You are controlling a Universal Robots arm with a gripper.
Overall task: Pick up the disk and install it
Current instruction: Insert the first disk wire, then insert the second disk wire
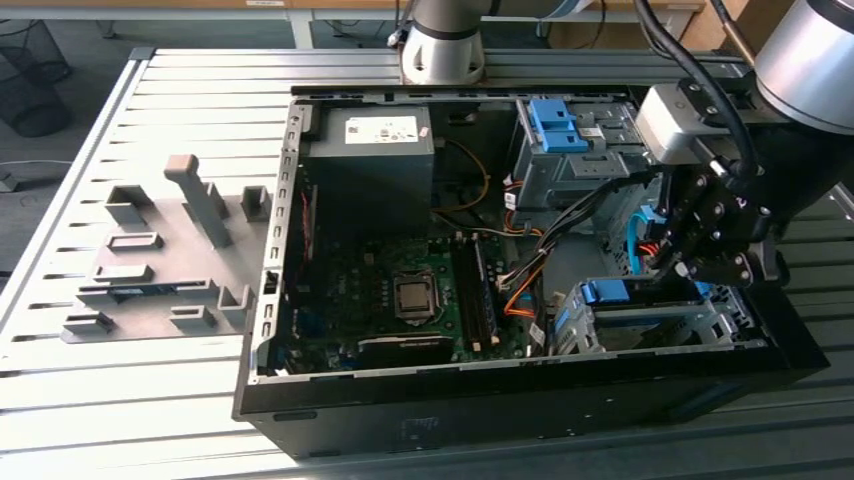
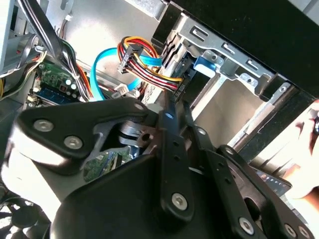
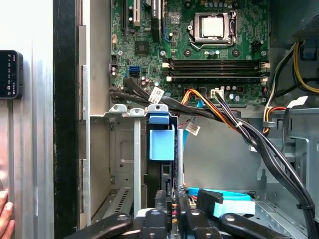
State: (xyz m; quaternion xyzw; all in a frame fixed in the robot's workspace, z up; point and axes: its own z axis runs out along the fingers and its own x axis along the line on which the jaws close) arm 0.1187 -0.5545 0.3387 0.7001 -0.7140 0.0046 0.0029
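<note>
- In the exterior view the gripper (image 1: 697, 262) hung low inside the open computer case (image 1: 400, 430), at the exterior view's right, directly above the metal drive cage (image 1: 654, 320) near the front wall
- The disk (image 1: 625, 292) sat on edge in that cage, its blue plastic frame showing at the top, just below the gripper's fingertips
- In the first wrist view the disk (image 3: 162, 144) stood upright in a slot of the cage (image 3: 119, 149), blue frame outward, with the black fingers (image 3: 158, 199) close together and reaching to its near edge
- Whether the fingers were clamped on the disk or only touching it could not be told; the gap between them looked narrow
- In the second wrist view the dark linkages of the gripper (image 2: 172, 107) pointed toward the cage (image 2: 234, 64), where a blue tab of the disk (image 2: 207, 63) showed beside a bundle of coloured cables (image 2: 144, 62)
- The motherboard (image 1: 400, 300) lay flat in the case floor, well apart from the cage, with the grey power supply box (image 1: 374, 150) beyond it
- A second blue bracket (image 1: 554, 125) sat in the upper bay at the back
- A grey fixture plate (image 1: 160, 260) lay on the slatted table (image 1: 134, 400) at the exterior view's left, outside the case
- Part of a person's hand (image 3: 5, 219) showed at the edge of the first wrist view, on the table beside the case
</note>
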